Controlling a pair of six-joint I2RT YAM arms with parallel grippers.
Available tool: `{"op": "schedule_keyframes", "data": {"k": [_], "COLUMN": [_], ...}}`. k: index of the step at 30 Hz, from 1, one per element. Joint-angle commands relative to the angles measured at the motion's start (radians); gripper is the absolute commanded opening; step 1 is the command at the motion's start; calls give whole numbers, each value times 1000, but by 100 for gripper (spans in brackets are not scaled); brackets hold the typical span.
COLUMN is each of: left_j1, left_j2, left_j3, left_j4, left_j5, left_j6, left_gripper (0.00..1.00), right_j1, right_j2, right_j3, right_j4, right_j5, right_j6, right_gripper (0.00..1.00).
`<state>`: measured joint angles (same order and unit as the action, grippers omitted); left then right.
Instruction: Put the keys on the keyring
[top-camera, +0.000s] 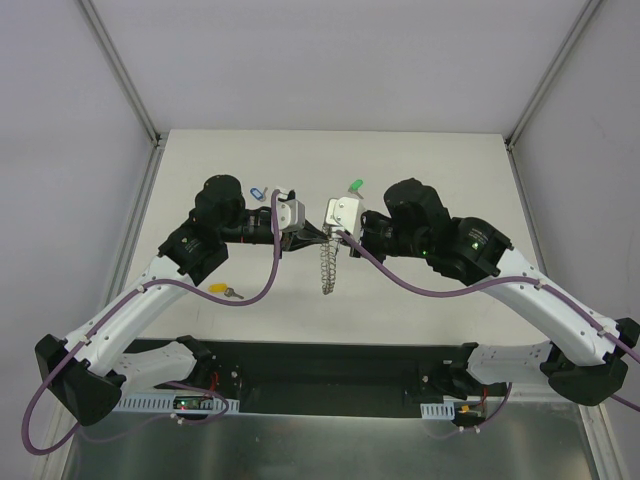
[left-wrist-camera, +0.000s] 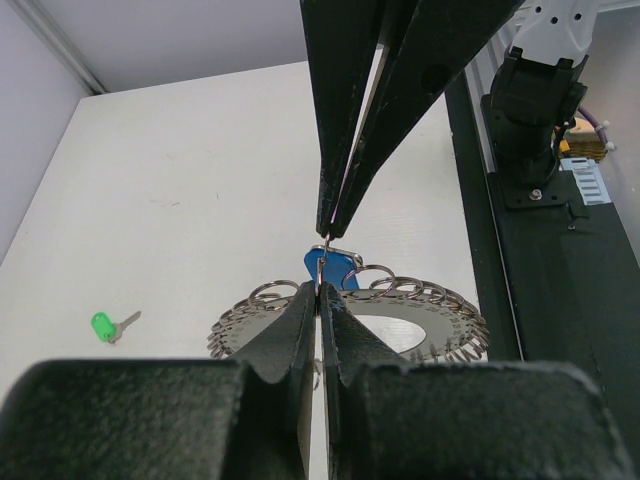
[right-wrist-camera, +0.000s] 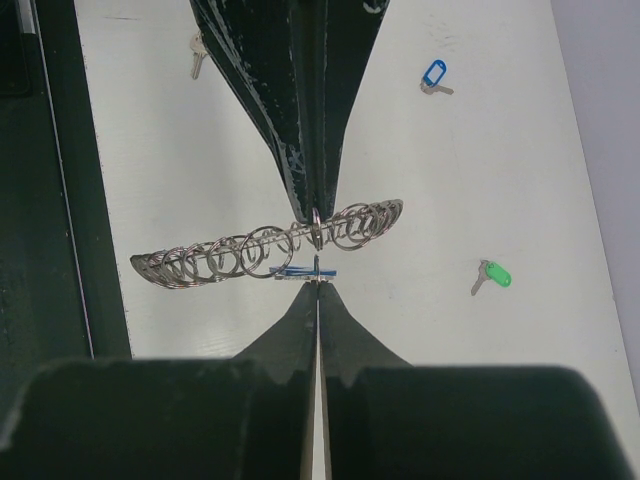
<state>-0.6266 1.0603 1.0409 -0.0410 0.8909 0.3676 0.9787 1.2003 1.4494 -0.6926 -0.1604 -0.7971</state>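
Note:
The keyring (top-camera: 327, 268) hangs on edge above the table between my two grippers. In the left wrist view it is a wide ring edged with wire loops (left-wrist-camera: 440, 318). My left gripper (left-wrist-camera: 319, 287) is shut on one of its loops. The solid-blue key (left-wrist-camera: 333, 266) sits just above that loop, and my right gripper (right-wrist-camera: 317, 284) is shut on its top edge. From the right wrist the blue key (right-wrist-camera: 296, 271) shows edge-on, right under the keyring (right-wrist-camera: 230, 254). A green key (top-camera: 354, 187), a pale blue key (top-camera: 257, 192) and a yellow key (top-camera: 222, 290) lie on the table.
The white table (top-camera: 430, 180) has walls at the back and sides. A black base strip (top-camera: 330, 370) runs along the near edge by the arm mounts. The green key (right-wrist-camera: 495, 275) and the pale blue key (right-wrist-camera: 433, 73) lie apart from the grippers.

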Motion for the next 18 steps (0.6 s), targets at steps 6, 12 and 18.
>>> {"op": "schedule_keyframes", "data": {"k": [6,12,18], "left_j1": [7,7,7], "left_j2": [-19,-19,-16], "left_j3": [7,8,7], "left_j4": [64,64,66], "left_j5": [59,63,56], "left_j6": [5,8,10], "left_gripper": [0,0,0], "right_j1": [3,3,3], "right_j2": [-22,-15,-21], "right_j3": [29,34,35], "right_j4": [27,27,24], "right_j5": [10,10,-8], "right_j6": [10,9,6], "right_gripper": [1,1,1]}}
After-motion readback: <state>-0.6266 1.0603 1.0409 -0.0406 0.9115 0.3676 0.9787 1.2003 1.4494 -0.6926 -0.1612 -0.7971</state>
